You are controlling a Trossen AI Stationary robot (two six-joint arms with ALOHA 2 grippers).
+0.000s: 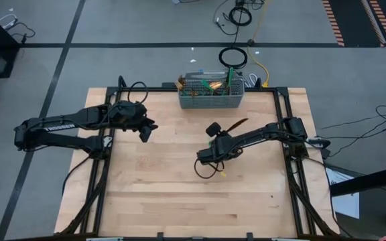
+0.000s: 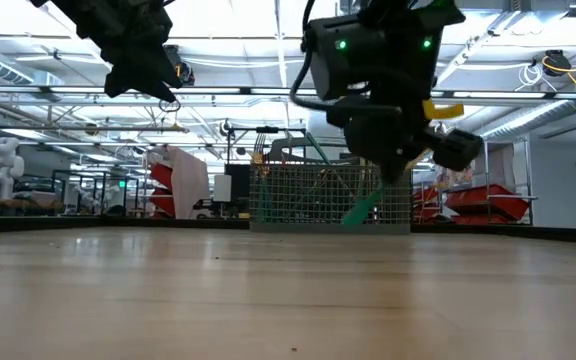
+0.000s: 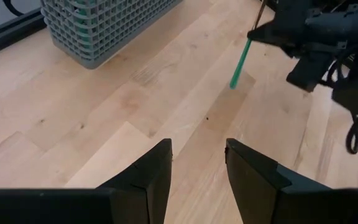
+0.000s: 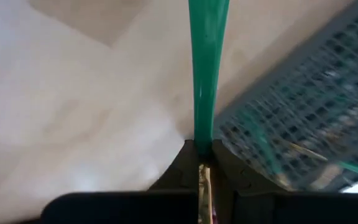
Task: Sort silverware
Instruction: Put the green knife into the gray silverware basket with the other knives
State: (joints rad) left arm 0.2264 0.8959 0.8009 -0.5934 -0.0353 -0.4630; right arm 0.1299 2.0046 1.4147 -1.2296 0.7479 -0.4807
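Observation:
My right gripper (image 4: 201, 158) hovers over the middle of the table (image 1: 179, 194), near the grey mesh caddy (image 1: 211, 92). It is shut on one piece of silverware, whose teal handle (image 4: 207, 68) sticks out ahead of the fingers. I also see the handle (image 3: 240, 61) from the left wrist and slanting down in the low view (image 2: 361, 210). Its head is hidden, so spoon, fork or knife I cannot tell. Several more pieces stand in the caddy (image 2: 328, 195). My left gripper (image 3: 197, 168) is open and empty, raised over the table's left part (image 1: 146, 130). My right gripper pinches the piece between its two fingers where the teal handle meets the gold metal (image 4: 202, 148). A strip of gold (image 4: 202, 180) shows back between the fingers. The handle lies along the fingers and points away from them, slanting down. The piece is lifted clear of the table.
The caddy (image 3: 98, 28) stands at the middle of the far edge. Black frame rails (image 1: 283, 100) run along the table's sides. Bare wood lies under and in front of both grippers. Cables lie on the floor beyond the far edge.

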